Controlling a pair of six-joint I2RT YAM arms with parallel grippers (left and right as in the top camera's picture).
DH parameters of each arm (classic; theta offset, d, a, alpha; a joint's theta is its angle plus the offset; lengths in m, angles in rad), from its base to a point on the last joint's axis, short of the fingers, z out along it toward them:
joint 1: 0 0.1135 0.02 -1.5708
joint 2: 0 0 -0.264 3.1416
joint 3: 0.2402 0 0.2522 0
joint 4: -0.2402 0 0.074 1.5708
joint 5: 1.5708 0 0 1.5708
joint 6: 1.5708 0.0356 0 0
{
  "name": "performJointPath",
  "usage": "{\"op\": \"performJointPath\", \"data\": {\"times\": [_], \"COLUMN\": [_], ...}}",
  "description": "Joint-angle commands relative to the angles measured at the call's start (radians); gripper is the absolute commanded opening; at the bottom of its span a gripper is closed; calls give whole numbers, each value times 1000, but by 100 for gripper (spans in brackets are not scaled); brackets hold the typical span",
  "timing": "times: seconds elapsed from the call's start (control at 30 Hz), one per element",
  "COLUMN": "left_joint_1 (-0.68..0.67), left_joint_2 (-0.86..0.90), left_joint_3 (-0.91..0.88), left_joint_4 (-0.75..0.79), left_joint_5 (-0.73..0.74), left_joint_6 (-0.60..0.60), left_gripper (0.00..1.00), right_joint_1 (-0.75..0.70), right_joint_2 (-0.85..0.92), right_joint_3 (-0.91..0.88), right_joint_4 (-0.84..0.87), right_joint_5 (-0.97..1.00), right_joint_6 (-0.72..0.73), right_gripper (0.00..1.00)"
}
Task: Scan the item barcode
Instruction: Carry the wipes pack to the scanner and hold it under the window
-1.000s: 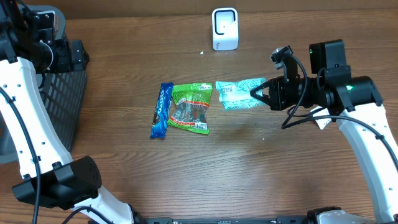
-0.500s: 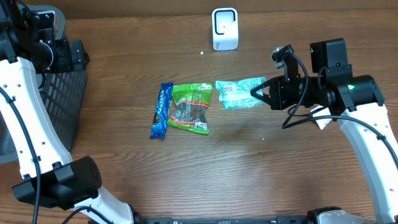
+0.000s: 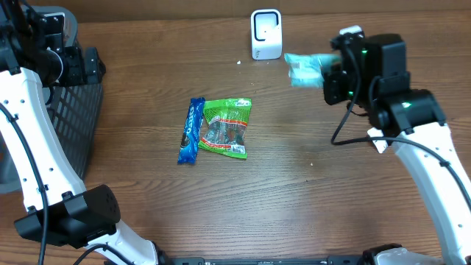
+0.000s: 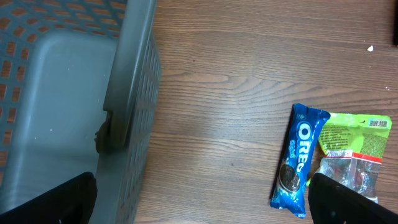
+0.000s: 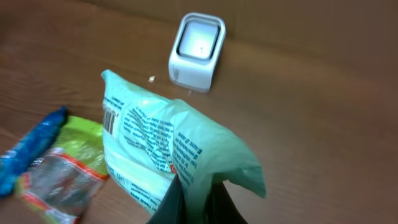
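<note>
Off the table, right pincer has lifted mint packet.

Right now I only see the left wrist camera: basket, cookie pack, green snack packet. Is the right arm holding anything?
Observer: Yes, the right gripper is shut on a mint packet, held off the table.
Operator: Where's the scanner?
Observer: The white scanner stands at the far edge, just left of that packet in the overhead view.
Operator: Barcode visible?
Observer: Yes, a barcode shows on the face toward the right wrist camera.
</note>
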Motion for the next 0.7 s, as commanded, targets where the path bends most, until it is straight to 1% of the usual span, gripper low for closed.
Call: {"op": "performJointPath", "data": {"times": [0.0, 0.07, 0.13, 0.2, 0.3, 0.37, 0.5, 0.6, 0.67], "left_joint_1": [-8, -8, -8, -8, -8, -8, -8, -8, -8], "left_joint_2": [-19, -19, -19, -19, -19, -19, -19, -19, -19], "left_joint_3": [2, 2, 2, 2, 2, 2, 2, 2, 2], "left_joint_4": [0, 0, 0, 0, 0, 0, 0, 0, 0], "left_joint_5": [11, 11, 11, 11, 11, 11, 11, 11, 11], "left_joint_6": [22, 22, 22, 22, 22, 22, 22, 22, 22], "left_gripper": [100, 99, 100, 100, 100, 100, 100, 100, 100], "right_joint_1": [93, 147, 191, 214, 228, 227, 223, 217, 215], "right_joint_2": [29, 56, 93, 132, 219, 285, 425, 550, 623], "right_joint_3": [37, 37, 37, 37, 37, 37, 37, 37, 37], "right_joint_4": [121, 238, 361, 487, 743, 896, 1137, 1311, 1418], "right_joint_5": [260, 413, 518, 592, 678, 706, 701, 681, 665], "right_joint_6": [-225, -323, -478, -603, -805, -923, -1123, -1250, -1296], "right_gripper": [4, 4, 4, 4, 4, 4, 4, 4, 4]}}
